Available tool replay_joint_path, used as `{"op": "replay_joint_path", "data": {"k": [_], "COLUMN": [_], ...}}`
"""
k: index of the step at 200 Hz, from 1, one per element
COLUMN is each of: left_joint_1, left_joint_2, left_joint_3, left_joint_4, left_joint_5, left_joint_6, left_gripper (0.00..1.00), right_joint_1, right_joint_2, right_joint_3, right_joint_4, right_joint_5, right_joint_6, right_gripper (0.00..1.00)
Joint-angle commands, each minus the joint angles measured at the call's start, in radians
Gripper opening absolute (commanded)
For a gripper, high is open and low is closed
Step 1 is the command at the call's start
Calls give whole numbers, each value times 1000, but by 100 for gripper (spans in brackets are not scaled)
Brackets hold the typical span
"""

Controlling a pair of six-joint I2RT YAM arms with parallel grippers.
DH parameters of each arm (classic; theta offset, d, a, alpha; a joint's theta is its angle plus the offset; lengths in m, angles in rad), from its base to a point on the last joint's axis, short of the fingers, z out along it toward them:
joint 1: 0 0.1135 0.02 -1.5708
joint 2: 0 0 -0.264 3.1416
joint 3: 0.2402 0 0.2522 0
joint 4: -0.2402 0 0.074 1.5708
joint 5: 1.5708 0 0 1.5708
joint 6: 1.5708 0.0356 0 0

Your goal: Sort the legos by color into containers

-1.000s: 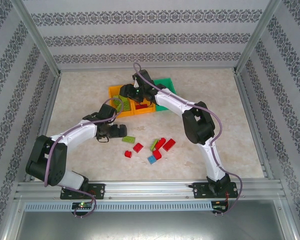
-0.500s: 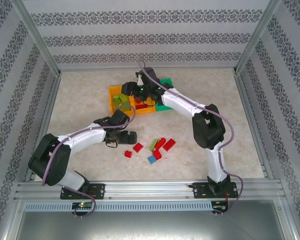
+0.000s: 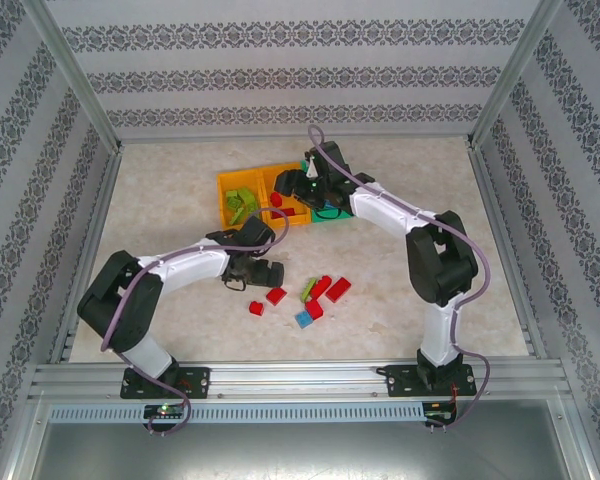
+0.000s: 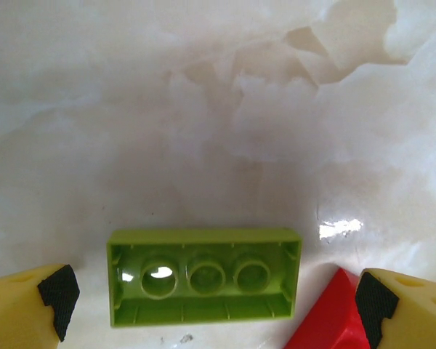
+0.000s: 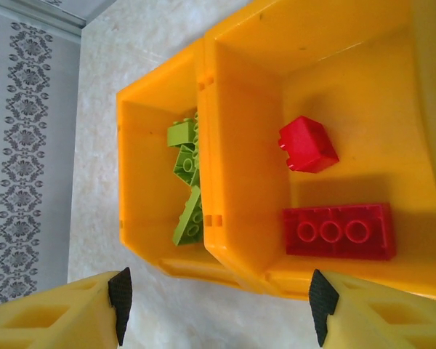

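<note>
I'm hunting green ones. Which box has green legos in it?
The orange box at the row's left end: lime green legos lie inside, while the orange box beside it holds red ones.

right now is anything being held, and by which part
Nothing is held. The left gripper is open above a green brick, not touching; the right gripper open over the bins.

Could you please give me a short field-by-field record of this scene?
left gripper: open, a finger each side of an upside-down green brick
right gripper: open, empty
left orange bin: green bricks
middle orange bin: two red bricks
loose bricks: red, green, one blue, on the table
</note>
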Motion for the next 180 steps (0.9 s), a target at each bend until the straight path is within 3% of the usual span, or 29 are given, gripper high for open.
{"op": "replay_joint_path", "data": {"k": [1,56,116,180], "left_joint_1": [-11,-11,-10,-5], "left_joint_2": [32,51,62,58], "left_joint_3": [31,35,35,90], "left_joint_4": [-60,-81,-73,-122], "left_joint_5": [-22,-35,-44,-111], "left_joint_6": [34,38,30,15], "left_gripper": [100,92,63,57], "right_joint_1": [-16,-69,-120,-134], "right_joint_2": [-81,-176,-247,-291], "right_joint_3": [-42,-147,-238,-298], "right_joint_4": [25,40,40,17], "right_joint_5": [24,45,55,70], "right_joint_6": [-19,-18,-19,-55], "right_gripper": [69,69,70,69]}}
